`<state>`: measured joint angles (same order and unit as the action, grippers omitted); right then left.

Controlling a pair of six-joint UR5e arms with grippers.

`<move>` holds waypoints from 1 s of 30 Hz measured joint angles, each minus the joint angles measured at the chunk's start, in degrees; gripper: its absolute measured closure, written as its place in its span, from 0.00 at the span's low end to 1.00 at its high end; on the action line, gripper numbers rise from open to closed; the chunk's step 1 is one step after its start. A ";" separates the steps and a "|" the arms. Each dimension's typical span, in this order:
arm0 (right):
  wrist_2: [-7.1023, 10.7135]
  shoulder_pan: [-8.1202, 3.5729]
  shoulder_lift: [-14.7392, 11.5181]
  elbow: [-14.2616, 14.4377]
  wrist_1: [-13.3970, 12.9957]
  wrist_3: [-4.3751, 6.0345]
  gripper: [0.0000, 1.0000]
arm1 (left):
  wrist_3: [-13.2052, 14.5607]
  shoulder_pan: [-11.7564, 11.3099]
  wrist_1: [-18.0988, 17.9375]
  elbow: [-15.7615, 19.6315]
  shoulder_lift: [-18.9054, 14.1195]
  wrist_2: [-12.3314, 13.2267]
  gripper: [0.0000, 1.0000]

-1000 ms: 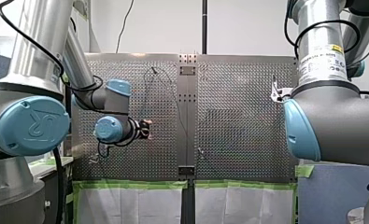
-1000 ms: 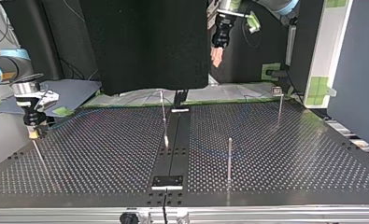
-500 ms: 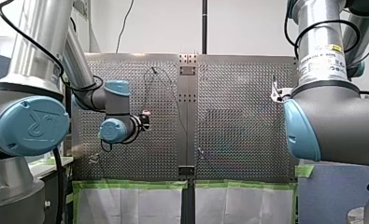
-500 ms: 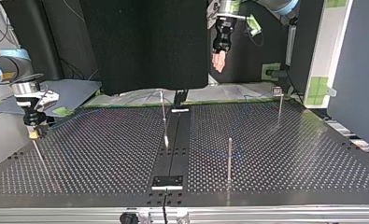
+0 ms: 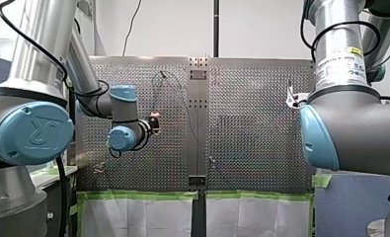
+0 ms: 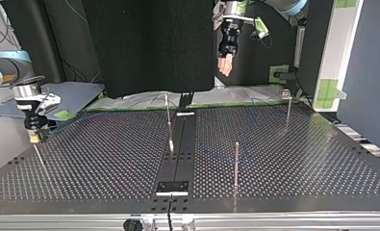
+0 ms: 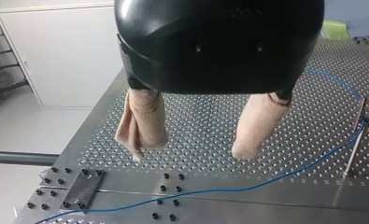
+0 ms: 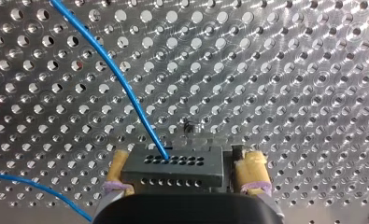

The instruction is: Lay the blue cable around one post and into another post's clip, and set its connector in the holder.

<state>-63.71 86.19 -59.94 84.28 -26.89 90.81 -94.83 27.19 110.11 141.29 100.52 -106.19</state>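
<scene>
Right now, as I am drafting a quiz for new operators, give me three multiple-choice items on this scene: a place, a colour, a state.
1. Where is the connector?
A) in my right pincer
B) on top of a post
C) in a person's hand

2. What colour is the cable?
A) red
B) blue
C) white

3. How is my left pincer?
A) shut on the cable
B) shut on a post
C) open, holding nothing

Key: 1 A, the right wrist view shows it between the yellow pads. 2 B, it shows blue in both wrist views. 3 C, its beige pads stand apart with nothing between them.
</scene>
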 joint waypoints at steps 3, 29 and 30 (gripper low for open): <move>0.00 0.00 0.00 0.00 0.00 0.00 0.00 | 0.06 0.01 0.06 0.00 0.01 -0.01 0.00; 0.00 0.00 0.00 0.01 0.00 0.00 0.00 | 0.44 -0.24 0.80 0.34 -0.02 -0.35 0.00; 0.00 0.00 0.00 0.00 0.00 0.00 0.00 | 0.52 -0.26 0.81 0.35 -0.01 -0.42 0.00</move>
<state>-63.71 86.19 -59.94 84.28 -26.89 90.81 -94.32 26.93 110.92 141.63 100.51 -106.62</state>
